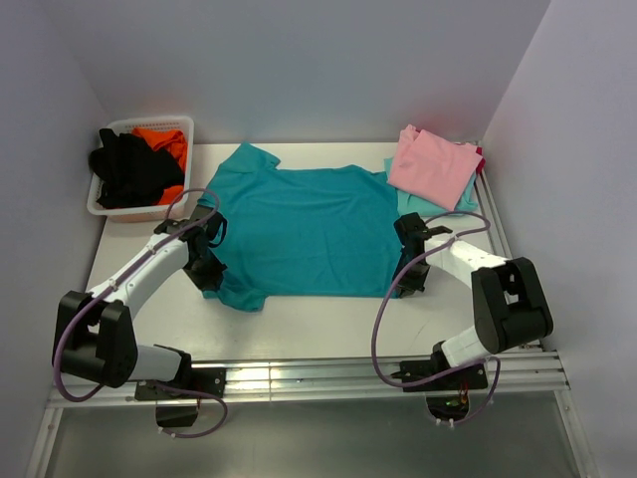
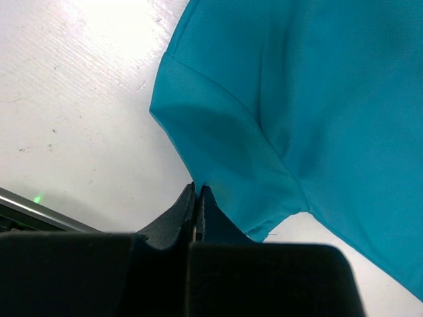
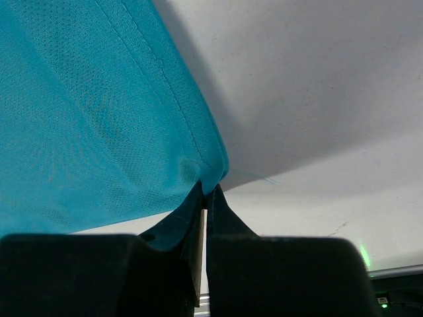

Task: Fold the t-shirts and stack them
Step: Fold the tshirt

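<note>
Pink tee (image 1: pixel 433 164) is folded and stacked; teal tee (image 1: pixel 304 231) lies unfolded, left claw (image 2: pixel 198 201) and right claw (image 3: pixel 205 198) clamped on it.

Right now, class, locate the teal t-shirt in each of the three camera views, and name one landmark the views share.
Top external: the teal t-shirt lies spread flat in the middle of the table.
Left wrist: it fills the upper right; a sleeve reaches the shut jaws at bottom centre.
Right wrist: it fills the upper left; its corner is pinched in the shut jaws.
Shared landmark: the white table beside the cloth.
</note>
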Tool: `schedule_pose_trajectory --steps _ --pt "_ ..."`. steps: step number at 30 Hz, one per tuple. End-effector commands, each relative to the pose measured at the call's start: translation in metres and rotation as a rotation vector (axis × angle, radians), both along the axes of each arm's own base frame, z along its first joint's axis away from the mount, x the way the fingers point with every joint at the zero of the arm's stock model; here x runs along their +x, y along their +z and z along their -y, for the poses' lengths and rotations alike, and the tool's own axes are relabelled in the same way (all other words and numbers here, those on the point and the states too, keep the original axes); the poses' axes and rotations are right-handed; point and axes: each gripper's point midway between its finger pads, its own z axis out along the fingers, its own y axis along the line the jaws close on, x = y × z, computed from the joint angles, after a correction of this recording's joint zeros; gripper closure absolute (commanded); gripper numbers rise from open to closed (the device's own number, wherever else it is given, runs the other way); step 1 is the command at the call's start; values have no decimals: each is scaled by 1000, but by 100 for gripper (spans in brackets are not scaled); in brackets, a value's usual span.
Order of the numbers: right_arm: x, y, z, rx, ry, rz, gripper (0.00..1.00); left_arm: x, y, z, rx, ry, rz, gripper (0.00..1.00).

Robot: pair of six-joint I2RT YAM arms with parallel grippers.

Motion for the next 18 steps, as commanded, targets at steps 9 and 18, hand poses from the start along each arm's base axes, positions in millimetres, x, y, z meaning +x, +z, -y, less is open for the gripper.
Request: schedule_pose_trajectory --steps 9,18 --pt "-9 36 8 -24 19 23 100 -11 30 10 -74 -57 -13 100" --pt "33 100 2 -22 41 125 100 28 68 30 -132 -73 51 100"
